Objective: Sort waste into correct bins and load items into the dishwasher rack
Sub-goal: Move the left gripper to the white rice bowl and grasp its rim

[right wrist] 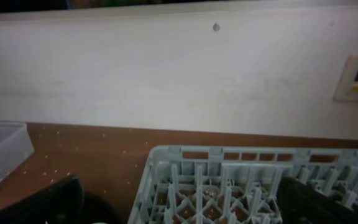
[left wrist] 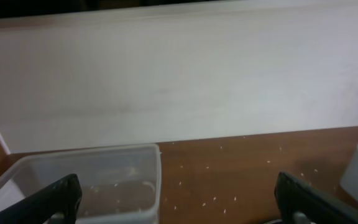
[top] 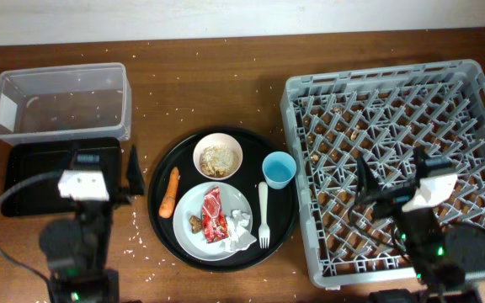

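Showing left gripper and right gripper spread wide, one plate, one bowl, one cup, one fork

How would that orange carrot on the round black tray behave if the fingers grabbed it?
The orange carrot looks solid and straight, so probably stiff, not floppy. Being round and tapered, it may roll in a curve if nudged on the smooth round black tray. The thin tip would likely slip more easily than the thick end.
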`<state>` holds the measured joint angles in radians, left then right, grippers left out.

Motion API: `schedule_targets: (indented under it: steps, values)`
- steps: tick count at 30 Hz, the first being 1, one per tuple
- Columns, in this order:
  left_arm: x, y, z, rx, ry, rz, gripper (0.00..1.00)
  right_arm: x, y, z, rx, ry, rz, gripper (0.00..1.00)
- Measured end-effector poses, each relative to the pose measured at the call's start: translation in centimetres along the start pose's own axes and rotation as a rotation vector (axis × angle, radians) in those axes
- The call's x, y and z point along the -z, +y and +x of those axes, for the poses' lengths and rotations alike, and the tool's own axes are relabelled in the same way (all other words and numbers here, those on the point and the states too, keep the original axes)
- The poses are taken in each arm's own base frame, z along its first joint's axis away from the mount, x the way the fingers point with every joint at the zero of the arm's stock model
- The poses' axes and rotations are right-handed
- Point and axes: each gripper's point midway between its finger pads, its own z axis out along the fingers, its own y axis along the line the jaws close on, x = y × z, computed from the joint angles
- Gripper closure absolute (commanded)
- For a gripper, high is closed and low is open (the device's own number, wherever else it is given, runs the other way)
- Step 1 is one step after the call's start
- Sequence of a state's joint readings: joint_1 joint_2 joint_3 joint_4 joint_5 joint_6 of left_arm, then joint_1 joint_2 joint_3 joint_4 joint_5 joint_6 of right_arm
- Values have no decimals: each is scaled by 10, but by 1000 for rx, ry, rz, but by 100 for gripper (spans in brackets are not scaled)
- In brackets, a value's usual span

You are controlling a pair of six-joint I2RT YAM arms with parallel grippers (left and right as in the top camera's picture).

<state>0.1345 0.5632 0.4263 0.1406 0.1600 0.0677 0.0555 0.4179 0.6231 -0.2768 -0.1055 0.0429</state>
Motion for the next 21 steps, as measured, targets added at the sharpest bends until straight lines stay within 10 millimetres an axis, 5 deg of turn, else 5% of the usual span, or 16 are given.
schedule_targets:
  steps: [5, 9, 13, 21]
  values:
    - [-79, -1, -12, 36, 271, 110, 1, -25, 2, -3, -19, 272, -18, 2]
    - [-117, 0, -3, 92, 599, 161, 1, -45, 0, 13, -14, 497, -22, 2]
    - [-137, -22, 6, 29, 730, 257, 1, -62, -2, 34, -20, 592, -25, 2]
    - [-136, -96, 29, 40, 794, 505, 1, -65, -1, 89, -57, 825, -40, 2]
